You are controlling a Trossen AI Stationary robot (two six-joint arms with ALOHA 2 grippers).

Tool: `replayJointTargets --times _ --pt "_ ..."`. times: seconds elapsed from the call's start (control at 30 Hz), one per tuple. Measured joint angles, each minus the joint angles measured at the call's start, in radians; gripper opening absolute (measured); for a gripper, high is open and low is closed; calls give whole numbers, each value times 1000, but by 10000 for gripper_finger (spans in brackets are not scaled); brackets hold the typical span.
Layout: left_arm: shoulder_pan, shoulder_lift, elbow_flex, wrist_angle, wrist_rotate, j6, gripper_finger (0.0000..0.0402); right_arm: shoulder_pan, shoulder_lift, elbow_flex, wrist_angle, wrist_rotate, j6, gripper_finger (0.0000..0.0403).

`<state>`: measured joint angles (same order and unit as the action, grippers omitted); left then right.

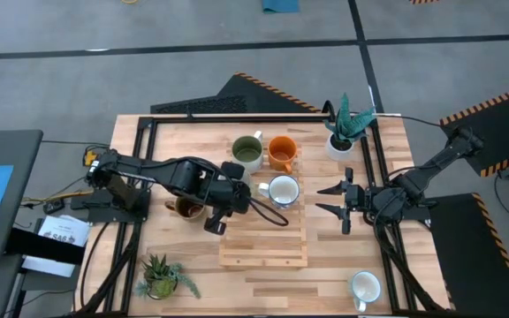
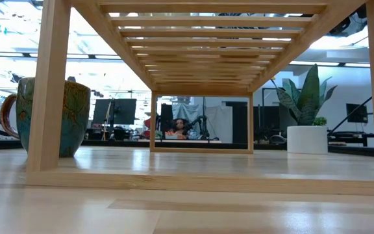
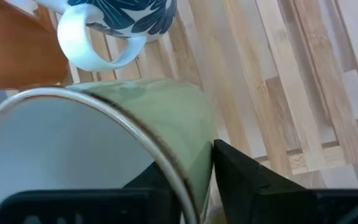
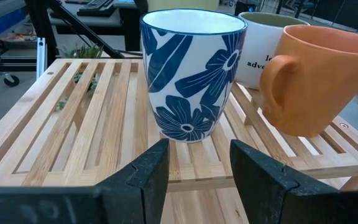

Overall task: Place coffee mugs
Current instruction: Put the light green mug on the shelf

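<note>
A pale green mug point(image 3: 166, 118) with a white inside fills the left wrist view, and my left gripper point(image 1: 234, 179) is shut on it over the slatted wooden rack point(image 1: 263, 238). In the high view the gripper hides most of this mug. On the rack stand an olive-green mug point(image 1: 247, 152), an orange mug point(image 1: 281, 153) and a white mug with blue leaves point(image 1: 283, 190). My right gripper point(image 1: 321, 199) is open, level with and just right of the blue-leaved mug point(image 4: 188, 74), touching nothing. A dark brown mug point(image 1: 186, 208) stands on the table left of the rack, and a white mug point(image 1: 365, 287) near the right corner. My left gripper holds the pale green mug by its rim point(image 3: 188, 174), one finger point(image 3: 73, 205) inside and the other finger point(image 3: 253, 180) outside against the wall. The fingers come slanting from the table's left. The mug is tilted, mouth toward the wrist. I cannot tell whether it touches the rack.
A white pot with a teal plant point(image 1: 343, 132) stands at the far right, and a small spiky plant point(image 1: 160, 278) at the near left. Black frame rails point(image 1: 374, 168) run along the table's sides. Bare slats lie on the near half of the rack point(image 1: 263, 252).
</note>
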<state>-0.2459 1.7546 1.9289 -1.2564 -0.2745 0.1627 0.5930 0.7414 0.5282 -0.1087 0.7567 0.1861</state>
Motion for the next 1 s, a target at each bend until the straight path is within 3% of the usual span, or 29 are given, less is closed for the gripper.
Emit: replayJointTargets --times 0.33,0.7,1.0 --pt "1 -1 0 52 -32 19 121 0 0 0 0 0 0 194" --pt "4 -1 0 65 -125 46 124 0 0 0 -1 0 0 194" --pt "-3 -1 0 60 -104 16 124 0 0 0 -1 0 0 194"
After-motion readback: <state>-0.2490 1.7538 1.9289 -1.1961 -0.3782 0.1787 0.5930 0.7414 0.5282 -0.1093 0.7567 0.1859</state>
